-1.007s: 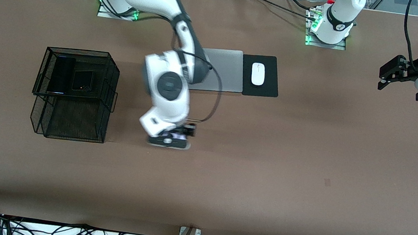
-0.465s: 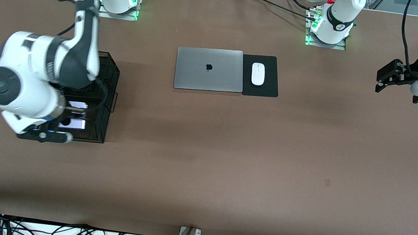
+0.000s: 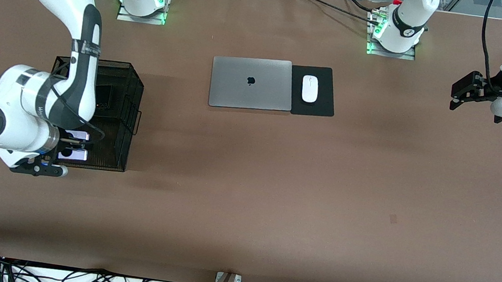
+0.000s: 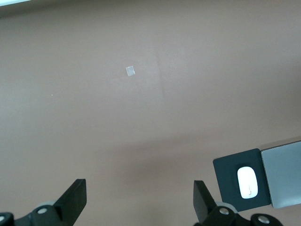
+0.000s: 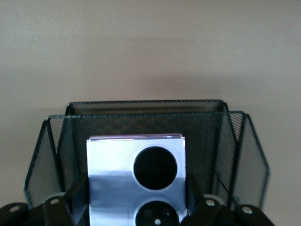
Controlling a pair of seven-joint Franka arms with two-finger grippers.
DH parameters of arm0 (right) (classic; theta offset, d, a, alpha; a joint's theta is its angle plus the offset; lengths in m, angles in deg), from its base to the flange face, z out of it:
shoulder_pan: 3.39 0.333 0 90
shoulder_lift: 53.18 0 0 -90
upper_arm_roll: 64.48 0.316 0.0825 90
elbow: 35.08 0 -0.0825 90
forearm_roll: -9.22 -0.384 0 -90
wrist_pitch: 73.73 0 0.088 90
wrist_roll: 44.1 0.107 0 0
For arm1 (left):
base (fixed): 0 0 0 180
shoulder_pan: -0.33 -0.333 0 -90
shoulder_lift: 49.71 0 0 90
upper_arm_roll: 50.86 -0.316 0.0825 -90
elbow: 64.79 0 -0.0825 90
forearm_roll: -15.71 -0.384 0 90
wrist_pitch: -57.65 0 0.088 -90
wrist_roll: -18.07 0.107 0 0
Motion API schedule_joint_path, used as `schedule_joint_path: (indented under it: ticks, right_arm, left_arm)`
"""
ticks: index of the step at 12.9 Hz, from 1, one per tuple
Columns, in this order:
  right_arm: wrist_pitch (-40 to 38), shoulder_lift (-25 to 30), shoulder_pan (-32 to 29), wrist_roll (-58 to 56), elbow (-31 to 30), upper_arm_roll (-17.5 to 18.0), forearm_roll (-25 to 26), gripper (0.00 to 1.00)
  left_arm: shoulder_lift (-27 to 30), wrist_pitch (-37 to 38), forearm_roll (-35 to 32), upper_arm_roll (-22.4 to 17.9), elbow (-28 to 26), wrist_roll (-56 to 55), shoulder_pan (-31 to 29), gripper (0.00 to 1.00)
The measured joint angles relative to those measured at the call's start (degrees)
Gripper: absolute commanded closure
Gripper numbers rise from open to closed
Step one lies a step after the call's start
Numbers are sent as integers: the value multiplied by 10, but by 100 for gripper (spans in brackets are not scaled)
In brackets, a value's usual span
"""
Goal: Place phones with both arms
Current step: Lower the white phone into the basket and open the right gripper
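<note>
While the lavender phone point(image 5: 135, 181) sits clamped in the right hand point(image 3: 72, 148) over the mesh basket point(image 5: 240, 150)'s lower tray, lower it flat before releasing. Left hand point(image 4: 140, 202) waits, spread wide and empty, above bare table point(image 4: 141, 103).

Right gripper point(image 3: 69, 143) – phone point(image 5: 136, 183) – now over basket point(image 3: 129, 97)

Right arm: reaches from its base at 11 o'clock of the front view down toward 8 o'clock, elbow bent, wrist turned downward. Right gripper point(image 3: 74, 144): fingers point(image 5: 77, 197) clamped on the lavender-white phone point(image 5: 136, 186). Left arm: waits raised at 2 o'clock. Left gripper point(image 3: 458, 94): fingers point(image 4: 75, 200) spread wide, holding nothing.
</note>
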Motion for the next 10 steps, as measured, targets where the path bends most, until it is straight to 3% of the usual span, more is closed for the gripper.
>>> schedule_joint_path:
  ticks: [4, 7, 8, 9, 10]
  right_arm:
    - [21, -8, -1, -31, -46, 12, -43, 100]
    - [21, -9, -2, -42, -64, 13, -46, 97]
    - [21, -9, -2, -44, -68, 14, -46, 83]
    - [21, -8, -2, -45, -69, 14, -46, 32]
    - [21, -8, -3, -45, -69, 14, -46, 10]
  left_arm:
    - [0, 1, 0, 0, 0, -11, 0, 0]
    - [0, 1, 0, 0, 0, -15, 0, 0]
    - [0, 1, 0, 0, 0, -15, 0, 0]
    - [0, 1, 0, 0, 0, -15, 0, 0]
    - [0, 2, 1, 0, 0, -15, 0, 0]
